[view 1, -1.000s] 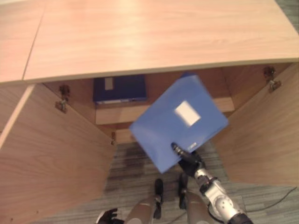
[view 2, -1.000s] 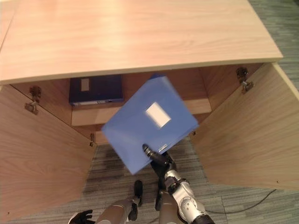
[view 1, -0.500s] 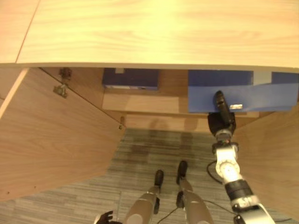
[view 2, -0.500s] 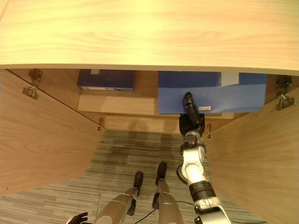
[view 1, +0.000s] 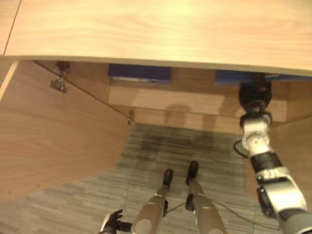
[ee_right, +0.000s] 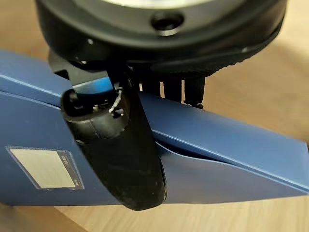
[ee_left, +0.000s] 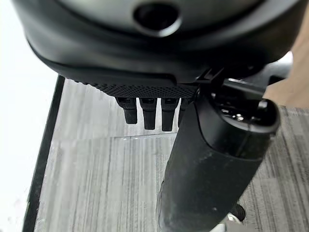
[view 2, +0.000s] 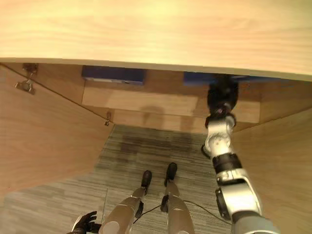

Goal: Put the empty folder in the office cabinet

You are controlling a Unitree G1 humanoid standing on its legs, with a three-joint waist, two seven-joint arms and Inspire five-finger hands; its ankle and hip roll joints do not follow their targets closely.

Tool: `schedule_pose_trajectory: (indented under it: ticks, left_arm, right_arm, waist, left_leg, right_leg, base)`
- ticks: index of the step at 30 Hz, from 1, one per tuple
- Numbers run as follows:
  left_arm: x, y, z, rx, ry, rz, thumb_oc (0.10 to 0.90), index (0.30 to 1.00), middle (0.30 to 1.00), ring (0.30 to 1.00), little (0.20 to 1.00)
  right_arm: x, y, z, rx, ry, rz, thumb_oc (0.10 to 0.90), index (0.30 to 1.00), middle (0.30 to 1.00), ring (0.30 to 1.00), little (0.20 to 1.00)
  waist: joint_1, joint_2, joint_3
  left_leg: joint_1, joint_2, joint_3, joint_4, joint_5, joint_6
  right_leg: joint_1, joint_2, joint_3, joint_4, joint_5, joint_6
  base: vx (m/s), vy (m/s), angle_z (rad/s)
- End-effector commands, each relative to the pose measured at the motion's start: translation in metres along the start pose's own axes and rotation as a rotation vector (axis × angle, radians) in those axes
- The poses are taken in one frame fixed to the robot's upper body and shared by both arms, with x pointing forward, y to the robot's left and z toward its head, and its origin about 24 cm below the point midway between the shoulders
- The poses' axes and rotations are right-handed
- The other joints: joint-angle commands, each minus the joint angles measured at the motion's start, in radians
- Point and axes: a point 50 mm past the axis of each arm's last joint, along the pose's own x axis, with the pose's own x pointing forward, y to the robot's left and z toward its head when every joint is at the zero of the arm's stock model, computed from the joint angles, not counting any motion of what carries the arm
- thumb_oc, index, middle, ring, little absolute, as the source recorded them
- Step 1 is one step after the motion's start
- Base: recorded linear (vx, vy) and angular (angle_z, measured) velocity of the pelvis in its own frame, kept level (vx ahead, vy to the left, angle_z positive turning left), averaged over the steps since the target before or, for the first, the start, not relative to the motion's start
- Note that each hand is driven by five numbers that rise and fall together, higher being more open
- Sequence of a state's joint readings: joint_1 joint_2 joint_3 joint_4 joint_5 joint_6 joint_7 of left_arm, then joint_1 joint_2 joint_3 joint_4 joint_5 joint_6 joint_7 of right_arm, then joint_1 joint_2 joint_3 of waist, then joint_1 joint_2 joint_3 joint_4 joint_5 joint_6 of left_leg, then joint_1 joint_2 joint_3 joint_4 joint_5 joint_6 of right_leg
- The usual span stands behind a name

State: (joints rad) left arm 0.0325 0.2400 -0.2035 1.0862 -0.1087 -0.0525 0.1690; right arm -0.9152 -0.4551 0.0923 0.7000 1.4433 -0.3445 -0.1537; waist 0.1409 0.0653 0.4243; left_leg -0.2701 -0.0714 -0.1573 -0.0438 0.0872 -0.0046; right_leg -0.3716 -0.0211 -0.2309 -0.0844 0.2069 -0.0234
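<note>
The light blue folder [ee_right: 231, 140] with a white label is held inside the cabinet above the right part of the shelf [view 1: 165, 100]. Just a strip of the folder [view 1: 234, 76] shows under the cabinet top [view 1: 156, 29]. My right hand [view 1: 254, 93] reaches into the cabinet and is shut on the folder: its thumb [ee_right: 120, 145] lies across the cover and its fingers sit behind the folder's edge. My left hand [view 1: 113, 223] hangs low at my side with relaxed fingers, holding nothing.
A darker blue folder [view 1: 140, 72] lies on the shelf to the left. The cabinet's left door [view 1: 53, 131] and right door [view 2: 278, 156] stand open on either side. Grey carpet [view 1: 170, 151] lies in front of the cabinet.
The folder went from tilted in front of the cabinet to level above the shelf, then deeper under the top. My right arm stretched forward with it. The camera has shifted too.
</note>
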Motion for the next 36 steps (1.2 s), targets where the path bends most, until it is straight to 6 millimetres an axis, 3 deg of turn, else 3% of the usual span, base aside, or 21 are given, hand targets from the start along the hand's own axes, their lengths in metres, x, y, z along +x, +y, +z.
schedule_pose_trajectory:
  ticks: [1, 4, 5, 7, 8, 17, 20, 36]
  left_arm:
    - [-0.007, 0.035, -0.032, 0.073, 0.086, 0.084, 0.800, 0.900, 0.900, 0.900, 0.900]
    - [-0.005, 0.034, -0.024, 0.089, 0.053, 0.069, 0.800, 0.900, 0.900, 0.900, 0.900]
    - [-0.005, 0.035, -0.019, 0.097, 0.033, 0.064, 0.800, 0.900, 0.900, 0.900, 0.900]
    - [-0.004, 0.035, -0.015, 0.099, 0.018, 0.062, 0.800, 0.900, 0.900, 0.900, 0.900]
    - [-0.003, 0.035, -0.011, 0.102, 0.002, 0.060, 0.800, 0.900, 0.900, 0.900, 0.900]
    - [-0.002, 0.041, 0.000, 0.115, -0.040, 0.066, 0.800, 0.900, 0.900, 0.900, 0.900]
    - [-0.002, 0.042, 0.007, 0.125, -0.069, 0.064, 0.800, 0.900, 0.900, 0.900, 0.900]
    - [-0.003, 0.045, 0.017, 0.158, -0.113, 0.076, 0.800, 0.900, 0.900, 0.900, 0.900]
  right_arm:
    - [0.011, 0.072, 0.041, 0.060, -0.173, 0.270, 0.400, 0.300, 0.300, 0.300, 0.300]
    - [0.020, 0.077, 0.050, 0.101, -0.205, 0.217, 0.400, 0.300, 0.300, 0.300, 0.300]
    - [0.023, 0.084, 0.058, 0.110, -0.233, 0.211, 0.400, 0.300, 0.300, 0.300, 0.300]
    - [0.025, 0.090, 0.063, 0.119, -0.248, 0.219, 0.400, 0.300, 0.300, 0.300, 0.300]
    - [0.024, 0.096, 0.066, 0.128, -0.261, 0.233, 0.400, 0.300, 0.300, 0.300, 0.300]
    - [0.021, 0.125, 0.085, 0.154, -0.336, 0.312, 0.400, 0.300, 0.300, 0.300, 0.300]
    - [0.021, 0.128, 0.093, 0.194, -0.363, 0.310, 0.400, 0.300, 0.300, 0.300, 0.300]
    - [0.020, 0.133, 0.108, 0.235, -0.428, 0.285, 0.400, 0.300, 0.300, 0.300, 0.300]
  waist:
    - [0.022, -0.002, -0.071]
    - [0.033, 0.015, -0.055]
    - [0.037, 0.025, -0.047]
    - [0.040, 0.031, -0.030]
    - [0.042, 0.042, -0.016]
    - [0.051, 0.073, 0.015]
    - [0.052, 0.087, 0.022]
    - [0.052, 0.101, 0.053]
  left_leg:
    - [0.045, 0.012, -0.033, -0.026, -0.044, 0.006]
    - [0.021, 0.008, -0.038, -0.022, -0.043, 0.006]
    - [0.015, 0.011, -0.041, -0.014, -0.064, 0.005]
    - [-0.014, 0.002, -0.033, 0.011, -0.054, 0.007]
    - [-0.030, -0.003, -0.030, 0.044, -0.082, 0.005]
    - [-0.133, -0.057, -0.022, 0.182, -0.133, 0.008]
    - [-0.153, -0.071, -0.029, 0.199, -0.138, 0.010]
    - [-0.159, -0.074, -0.041, 0.170, -0.126, 0.014]
  right_leg:
    - [-0.036, -0.013, 0.037, 0.182, -0.207, 0.047]
    - [-0.056, -0.012, 0.033, 0.193, -0.211, 0.048]
    - [-0.062, -0.006, 0.045, 0.204, -0.241, 0.050]
    - [-0.084, -0.016, 0.034, 0.218, -0.223, 0.046]
    - [-0.097, -0.017, 0.041, 0.247, -0.257, 0.046]
    - [-0.195, -0.053, 0.047, 0.401, -0.308, 0.037]
    - [-0.217, -0.058, 0.046, 0.429, -0.320, 0.034]
    - [-0.235, -0.061, 0.041, 0.430, -0.315, 0.038]
  base:
    - [0.00, -0.034, 0.11]
    - [0.02, -0.027, 0.18]
    - [-0.03, -0.012, 0.06]
    - [-0.02, 0.005, 0.03]
    - [0.04, -0.013, 0.04]
    - [-0.02, 0.025, 0.03]
    - [-0.01, 0.020, 0.13]
    - [0.00, 0.001, 0.03]
